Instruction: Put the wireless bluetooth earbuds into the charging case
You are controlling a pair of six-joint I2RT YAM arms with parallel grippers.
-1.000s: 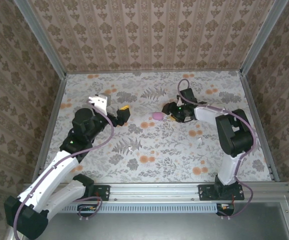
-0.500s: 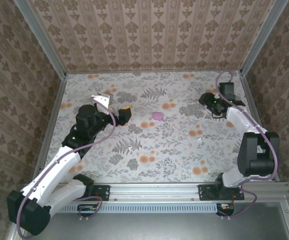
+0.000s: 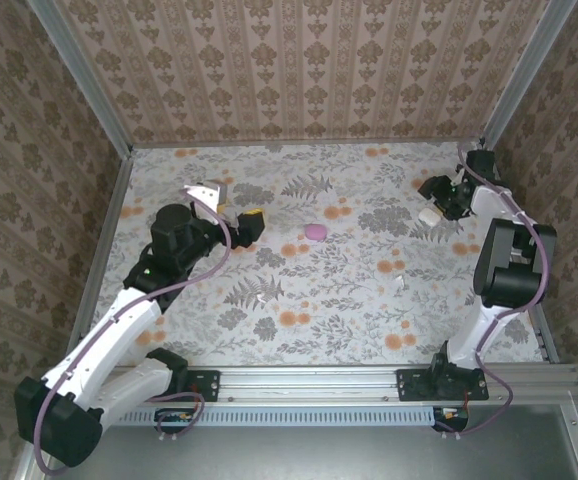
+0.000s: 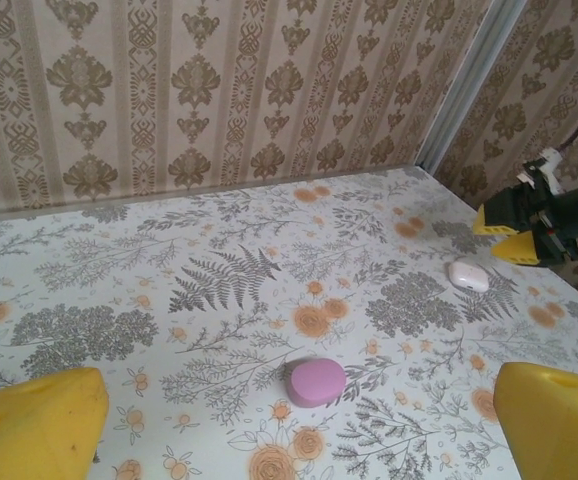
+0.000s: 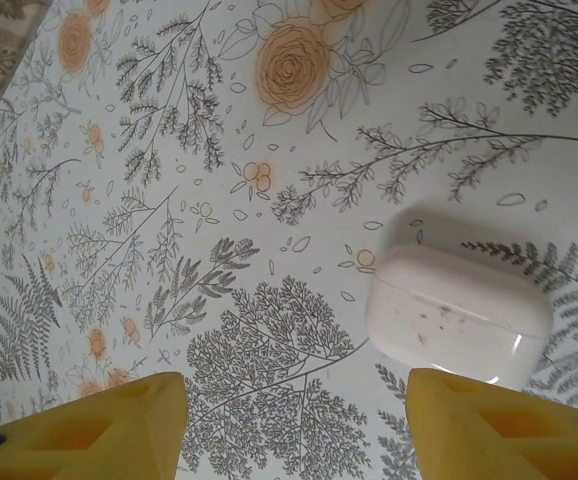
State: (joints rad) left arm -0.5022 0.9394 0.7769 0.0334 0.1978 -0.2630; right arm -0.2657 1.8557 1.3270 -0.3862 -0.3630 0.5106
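A white charging case (image 5: pixel 459 315) lies shut on the flowered table, also seen as a small white charging case (image 3: pixel 429 215) at the far right. My right gripper (image 5: pixel 294 430) hovers just short of it, open, with nothing between its yellow fingers (image 5: pixel 79 425); from above, the right gripper (image 3: pixel 439 193) sits by the right wall. A pink oval pod (image 4: pixel 315 382), closed, rests mid-table, the same pink pod (image 3: pixel 315 231) from above. My left gripper (image 4: pixel 294 440) faces it from the left, wide open and apart from it. The earbuds are out of view.
Two small white bits lie on the table (image 3: pixel 349 330): one white bit (image 3: pixel 259 295) near the middle and one white bit (image 3: pixel 401 283) to the right. Patterned walls and metal rails (image 3: pixel 509 80) close in the table on three sides. The right gripper (image 4: pixel 514 235) shows beyond the white case (image 4: pixel 468 275).
The right arm swung from beside the pink pod out to the far right and now hovers by the white case. The left arm barely moved. Neither the pod nor the case moved.
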